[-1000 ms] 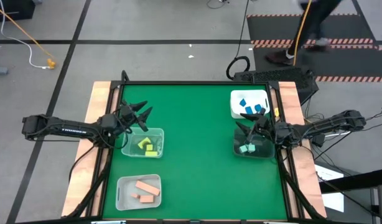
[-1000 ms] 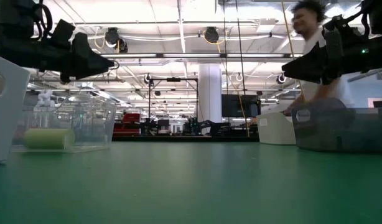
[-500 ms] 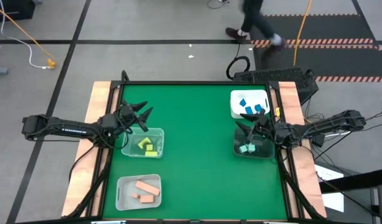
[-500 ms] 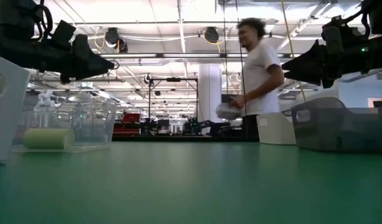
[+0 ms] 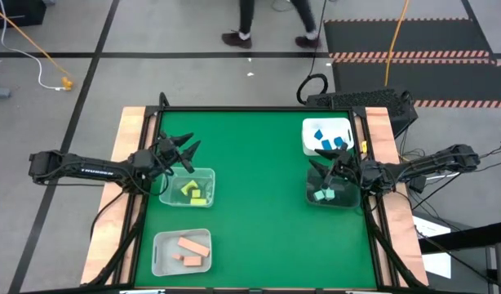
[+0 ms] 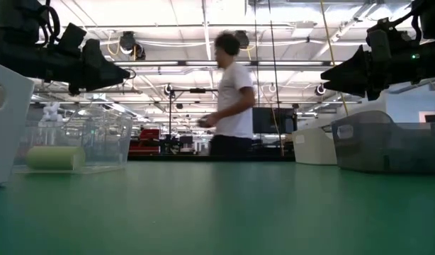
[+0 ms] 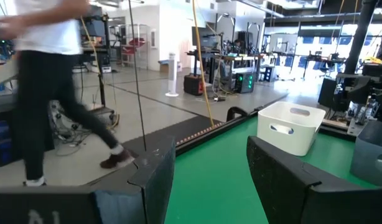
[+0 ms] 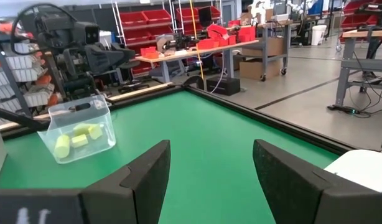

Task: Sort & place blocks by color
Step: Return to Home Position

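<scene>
Both arms reach in from the table's sides, raised off the green table top. Left gripper hovers just past the far rim of the clear tub. Its claw is released, fingers spread wide w/ nothing btw them, and the left wrist view shows the same gap. Right gripper hangs over the far edge of the dark bin, just beside the white tub; claw likewise released & empty. Blocks sit sorted in four containers. Yellow blocks are in the clear tub on the left side. Peach-orange blocks are in the pale gray tub near the front left corner. Blue blocks are in the white tub at far right, and mint green blocks are in the dark bin just in front of it. Low view: a pale yellow piece lies flat on the clear tub's floor, w/ both grippers above tub height. A person, blurred, walks across the floor beyond the table's far edge.
</scene>
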